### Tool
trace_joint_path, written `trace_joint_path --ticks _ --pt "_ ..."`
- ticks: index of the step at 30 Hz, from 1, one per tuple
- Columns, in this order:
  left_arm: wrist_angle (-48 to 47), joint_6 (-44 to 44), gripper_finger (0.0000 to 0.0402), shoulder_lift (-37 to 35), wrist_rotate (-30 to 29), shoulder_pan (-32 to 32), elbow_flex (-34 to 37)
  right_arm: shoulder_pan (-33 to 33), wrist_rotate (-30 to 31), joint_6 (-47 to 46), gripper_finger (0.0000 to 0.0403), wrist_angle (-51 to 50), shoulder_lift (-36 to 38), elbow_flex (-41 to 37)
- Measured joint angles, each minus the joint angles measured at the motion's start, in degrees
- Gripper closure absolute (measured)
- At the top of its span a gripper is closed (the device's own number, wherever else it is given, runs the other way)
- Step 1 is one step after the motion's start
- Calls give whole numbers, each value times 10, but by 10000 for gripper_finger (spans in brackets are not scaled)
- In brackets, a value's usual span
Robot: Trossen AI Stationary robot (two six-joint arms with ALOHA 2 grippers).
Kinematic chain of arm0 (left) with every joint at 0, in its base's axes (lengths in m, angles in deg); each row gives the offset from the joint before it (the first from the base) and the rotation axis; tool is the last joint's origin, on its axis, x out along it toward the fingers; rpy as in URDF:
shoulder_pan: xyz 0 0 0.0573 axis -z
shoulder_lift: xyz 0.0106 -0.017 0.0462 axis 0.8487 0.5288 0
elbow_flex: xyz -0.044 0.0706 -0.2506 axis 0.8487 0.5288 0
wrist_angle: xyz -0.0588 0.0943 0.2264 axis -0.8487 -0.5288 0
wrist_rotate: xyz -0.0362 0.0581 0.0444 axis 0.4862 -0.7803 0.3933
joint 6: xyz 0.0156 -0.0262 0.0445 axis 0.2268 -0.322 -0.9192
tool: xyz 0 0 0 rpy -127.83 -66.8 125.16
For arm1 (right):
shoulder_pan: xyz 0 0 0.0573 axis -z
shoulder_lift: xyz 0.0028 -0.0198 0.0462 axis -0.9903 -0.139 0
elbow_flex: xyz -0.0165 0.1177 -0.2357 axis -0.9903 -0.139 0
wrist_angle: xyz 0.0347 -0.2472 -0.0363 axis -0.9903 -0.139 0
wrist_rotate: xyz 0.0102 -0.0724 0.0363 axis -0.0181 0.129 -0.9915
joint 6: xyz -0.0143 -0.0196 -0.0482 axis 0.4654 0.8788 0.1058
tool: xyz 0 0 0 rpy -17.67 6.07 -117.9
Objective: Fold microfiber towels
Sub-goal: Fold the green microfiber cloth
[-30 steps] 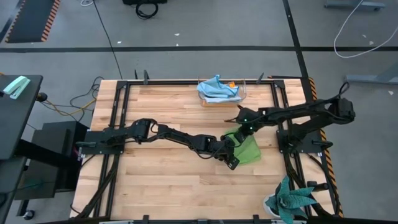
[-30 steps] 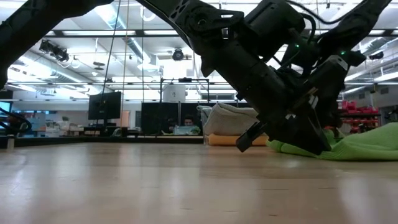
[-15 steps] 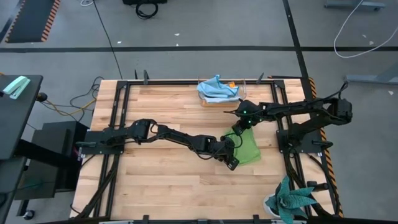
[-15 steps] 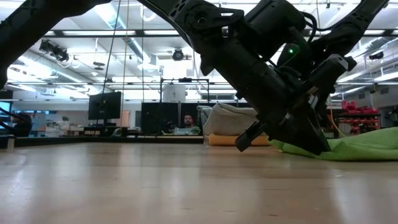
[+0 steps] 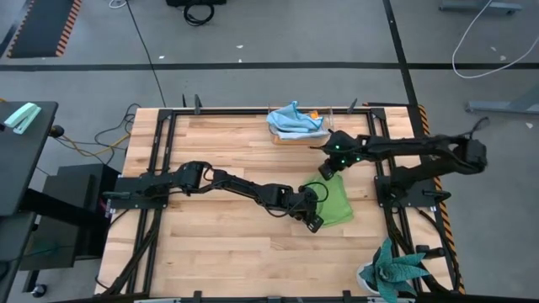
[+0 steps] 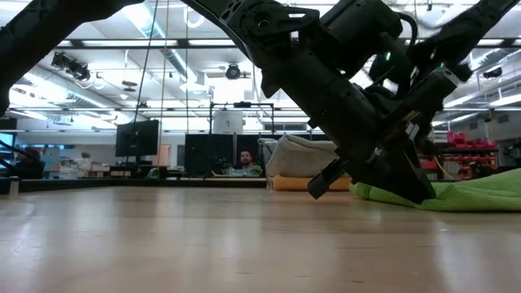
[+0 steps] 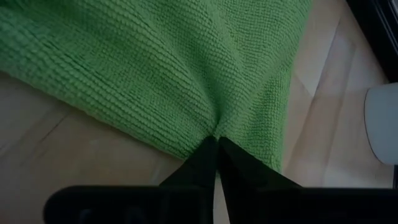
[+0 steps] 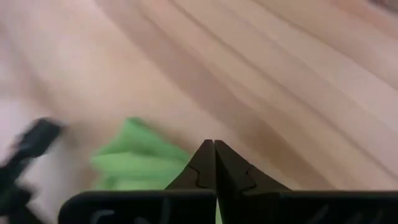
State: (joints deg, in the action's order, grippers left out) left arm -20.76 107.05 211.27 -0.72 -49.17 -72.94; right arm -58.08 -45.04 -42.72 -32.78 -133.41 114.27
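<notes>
High view: lime green microfiber towel [image 5: 335, 199] lies on the pale wooden slat table [image 5: 219, 244], right of centre. Left gripper [image 5: 314, 220] sits at the towel's near-left edge, arm stretched across the table from the left. Right gripper [image 5: 331, 162] is over the towel's far corner. Light blue towel [image 5: 295, 119] is heaped in a clear plastic box [image 5: 327, 128] at the far edge, an orange-yellow scrap [image 5: 312, 114] showing beside it. Teal spiky-leaved plant [image 5: 394, 271] stands at the near right corner, well apart.

Low view: the dark left arm fills the middle and blocks part of the green towel [image 6: 480, 192], which lies flat to the right. A person [image 6: 245, 160] sits far behind.

Left wrist view: fingers [image 7: 200, 163] pressed together, pinching a gathered pucker of the green towel [image 7: 161, 68] just off the wood.

Right wrist view: fingers [image 8: 204, 165] closed tight, green cloth [image 8: 134, 158] bunched beside them; grip on it cannot be told here.
</notes>
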Motion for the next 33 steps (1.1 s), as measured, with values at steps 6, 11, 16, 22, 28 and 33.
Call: trace_joint_path --ticks 6,11,16,22,28,33 --pt "-1 0 378 0 -1 -1 0 -86 -5 -52 403 -62 104 33" --pt "1 5 384 0 -1 -5 0 -160 -2 -77 403 -66 87 33" --pt "2 4 374 0 -1 -5 0 -166 -1 -60 403 -45 22 33" --pt "2 2 378 0 -3 -4 1 -166 -33 -43 403 9 -42 33" --pt "3 3 386 0 -4 -3 1 -178 -43 -51 403 54 -59 32" --pt "3 5 375 0 -3 -3 1 -180 -63 -54 403 60 -89 33"
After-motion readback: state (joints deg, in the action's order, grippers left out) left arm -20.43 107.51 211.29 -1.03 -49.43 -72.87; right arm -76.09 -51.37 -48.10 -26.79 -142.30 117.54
